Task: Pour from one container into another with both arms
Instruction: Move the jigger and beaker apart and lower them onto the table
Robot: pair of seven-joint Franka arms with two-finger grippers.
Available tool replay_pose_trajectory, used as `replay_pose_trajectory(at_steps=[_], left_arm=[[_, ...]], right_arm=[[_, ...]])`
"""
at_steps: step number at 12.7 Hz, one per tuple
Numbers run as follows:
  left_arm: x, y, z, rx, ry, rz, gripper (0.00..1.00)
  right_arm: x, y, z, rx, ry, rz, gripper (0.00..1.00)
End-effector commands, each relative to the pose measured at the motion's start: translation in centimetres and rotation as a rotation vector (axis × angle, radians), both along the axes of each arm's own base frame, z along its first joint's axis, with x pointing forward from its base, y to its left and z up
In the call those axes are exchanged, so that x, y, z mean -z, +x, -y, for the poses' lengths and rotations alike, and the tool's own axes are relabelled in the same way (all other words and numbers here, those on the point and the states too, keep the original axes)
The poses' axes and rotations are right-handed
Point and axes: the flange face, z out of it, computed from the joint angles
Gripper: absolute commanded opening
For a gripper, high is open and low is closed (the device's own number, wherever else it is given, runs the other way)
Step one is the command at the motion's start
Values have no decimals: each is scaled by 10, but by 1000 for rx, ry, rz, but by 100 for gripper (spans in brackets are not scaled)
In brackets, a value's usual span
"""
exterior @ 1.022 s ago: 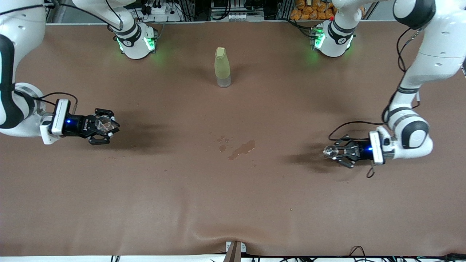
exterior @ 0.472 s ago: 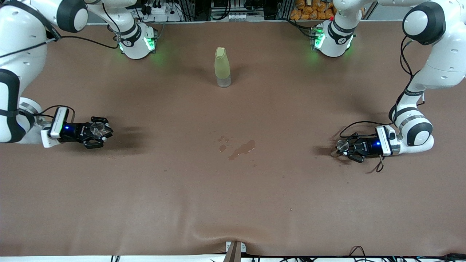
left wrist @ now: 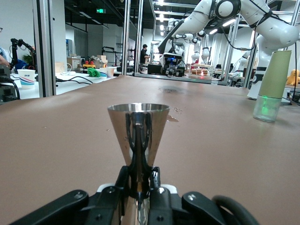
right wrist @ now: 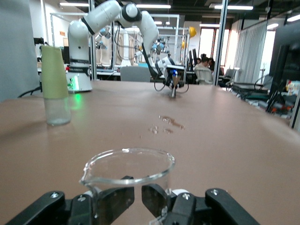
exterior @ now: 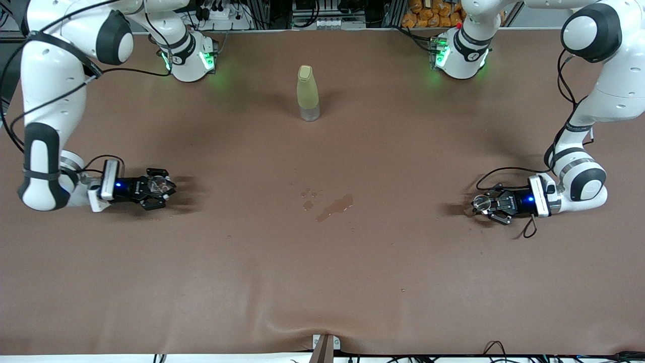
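Observation:
The squat clear glass cup [exterior: 162, 185] with a pouring lip stands upright between the fingers of my right gripper [exterior: 160, 187], which is shut on it low over the table toward the right arm's end. From the right wrist its rim [right wrist: 127, 164] shows just ahead of the right gripper [right wrist: 138, 197]. My left gripper [exterior: 481, 204] is shut on the waist of the small metal jigger [exterior: 481, 202], low over the table toward the left arm's end. In the left wrist view its cone-shaped bowl [left wrist: 138, 126] rises upright above the left gripper [left wrist: 139, 180].
A tall yellow-green bottle [exterior: 307, 93] stands mid-table close to the robots' bases. A wet spill [exterior: 332, 206] and a few drops mark the brown table cover [exterior: 322, 282] between the two grippers.
Both arms have come down, bringing the cup and the jigger close to the table. The left gripper has shifted toward its own end of the table.

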Motion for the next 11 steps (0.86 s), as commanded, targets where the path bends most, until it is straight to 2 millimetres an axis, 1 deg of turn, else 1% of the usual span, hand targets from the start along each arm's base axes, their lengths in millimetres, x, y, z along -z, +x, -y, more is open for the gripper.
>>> replay_pose_trajectory(at_steps=[1, 2, 3, 6, 8, 9, 11], left_arm=[[-6, -1, -2, 28, -1, -15, 25], [-7, -1, -3, 28, 0, -11, 30], [-6, -1, -3, 30, 1, -6, 33], [-7, -2, -5, 40, 10, -4, 37], [-7, -2, -5, 41, 11, -4, 42], [-7, -3, -10, 32, 11, -8, 45], [-11, -4, -11, 38, -13, -29, 45]], right_arm=[[29, 0, 0, -8, 6, 172, 0], [37, 1, -5, -7, -11, 187, 0], [42, 0, -7, -6, -15, 188, 0], [50, 0, -8, 19, 1, 214, 0], [55, 2, -4, 30, -38, 219, 0], [56, 5, -9, 26, -40, 225, 0], [58, 6, -9, 31, -59, 230, 0]])
